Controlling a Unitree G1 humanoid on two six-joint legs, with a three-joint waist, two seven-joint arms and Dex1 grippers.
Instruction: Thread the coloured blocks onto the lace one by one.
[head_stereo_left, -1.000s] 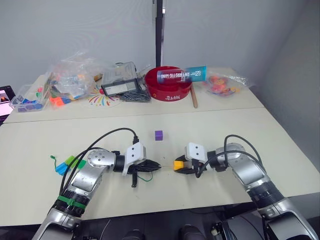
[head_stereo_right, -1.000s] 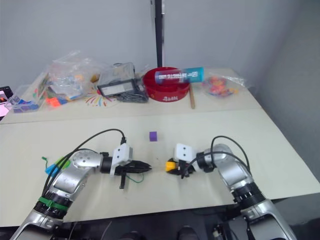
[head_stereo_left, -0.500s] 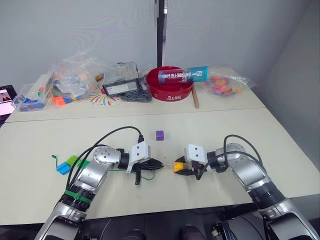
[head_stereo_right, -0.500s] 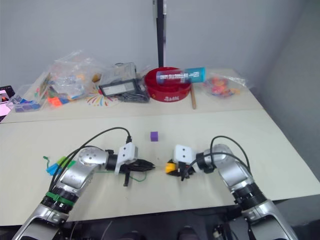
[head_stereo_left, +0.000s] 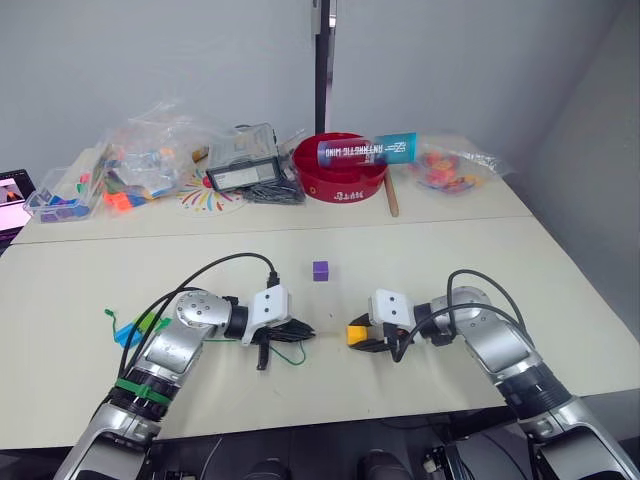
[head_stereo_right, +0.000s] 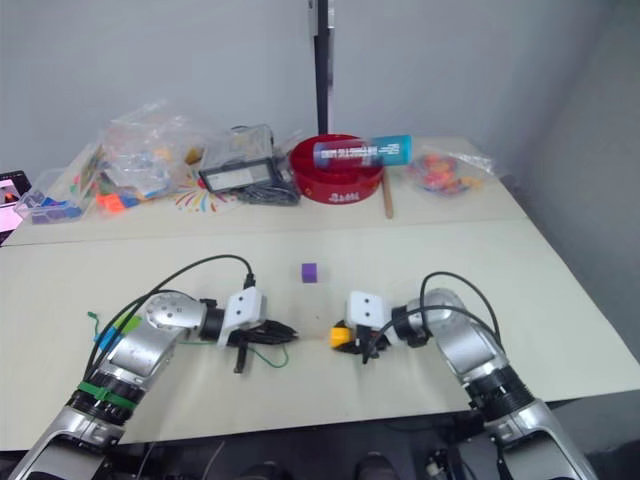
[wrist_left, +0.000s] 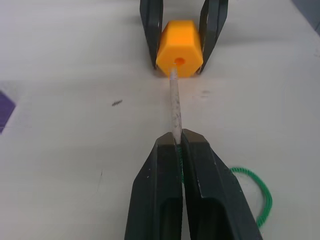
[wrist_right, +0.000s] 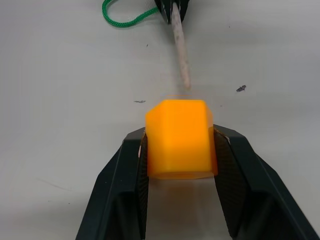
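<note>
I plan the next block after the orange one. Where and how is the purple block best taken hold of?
Probably grip the purple block by two opposite flat sides, coming from above: it sits alone on the table, free all around. Keep the claw off its hole faces so the lace can pass; which faces those are, I cannot tell.

An orange-yellow block (wrist_right: 181, 138), a green lace (wrist_left: 252, 192) with pale tip, a purple block (head_stereo_left: 319, 270), black grippers.

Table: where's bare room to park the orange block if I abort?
The table is bare on the robot's right, beyond the right hand holding the orange block, and behind the purple block. It's crowded along the far edge: bags, red bowl.
</note>
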